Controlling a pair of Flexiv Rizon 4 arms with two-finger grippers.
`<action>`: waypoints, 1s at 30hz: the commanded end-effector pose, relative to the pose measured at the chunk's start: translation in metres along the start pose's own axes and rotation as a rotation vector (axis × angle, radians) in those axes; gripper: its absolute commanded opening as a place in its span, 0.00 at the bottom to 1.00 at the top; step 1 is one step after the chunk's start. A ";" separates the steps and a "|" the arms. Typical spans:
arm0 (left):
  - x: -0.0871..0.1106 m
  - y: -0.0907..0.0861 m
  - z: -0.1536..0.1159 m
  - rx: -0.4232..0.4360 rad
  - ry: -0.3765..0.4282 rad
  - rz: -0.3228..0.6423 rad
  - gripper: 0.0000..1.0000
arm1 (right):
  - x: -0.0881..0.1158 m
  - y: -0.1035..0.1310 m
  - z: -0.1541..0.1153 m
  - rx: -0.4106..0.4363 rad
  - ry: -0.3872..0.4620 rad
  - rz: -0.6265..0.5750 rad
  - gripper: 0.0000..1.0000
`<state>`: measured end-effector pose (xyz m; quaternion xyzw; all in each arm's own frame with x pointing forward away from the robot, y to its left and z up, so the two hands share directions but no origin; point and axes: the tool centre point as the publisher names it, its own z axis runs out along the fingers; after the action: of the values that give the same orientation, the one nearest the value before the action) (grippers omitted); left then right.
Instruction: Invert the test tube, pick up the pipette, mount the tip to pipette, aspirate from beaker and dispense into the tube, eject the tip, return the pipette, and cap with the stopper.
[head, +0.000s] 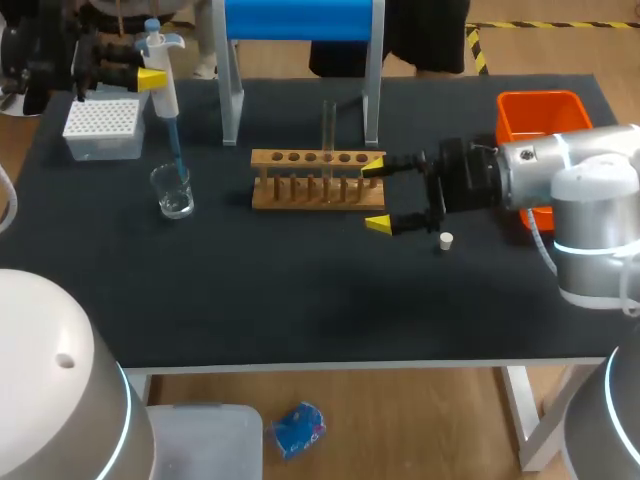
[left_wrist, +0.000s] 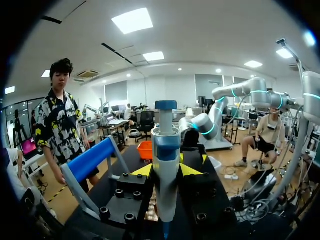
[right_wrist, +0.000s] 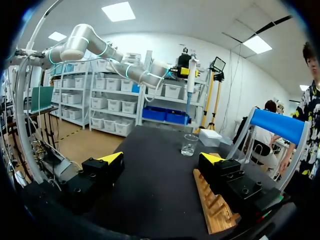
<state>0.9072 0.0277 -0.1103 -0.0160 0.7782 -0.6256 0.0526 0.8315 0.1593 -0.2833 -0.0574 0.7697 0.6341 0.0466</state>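
at the beaker (head: 173, 192), left tool (head: 150, 79) holds the pipette (head: 165, 95), tip (head: 178, 152) above the rim; right tool (head: 376, 196) wide.

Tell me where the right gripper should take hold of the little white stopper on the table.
Grip the stopper by its round sides, coming straight down from above. It looks short and sits alone on the table, clear of the rack, so only its sides give two opposite faces. The open right gripper is close beside it.
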 end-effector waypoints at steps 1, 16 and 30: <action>-0.001 0.001 -0.001 0.001 0.002 0.001 0.00 | 0.000 0.000 0.000 0.002 0.000 0.000 1.00; -0.001 0.001 -0.001 0.001 0.002 0.001 0.00 | 0.000 0.000 0.000 0.002 0.000 0.000 1.00; -0.001 0.001 -0.001 0.001 0.002 0.001 0.00 | 0.010 -0.005 0.154 0.062 -0.060 0.053 1.00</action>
<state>0.9079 0.0287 -0.1103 -0.0153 0.7784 -0.6255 0.0517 0.8115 0.2398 -0.2990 -0.0231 0.7910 0.6093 0.0502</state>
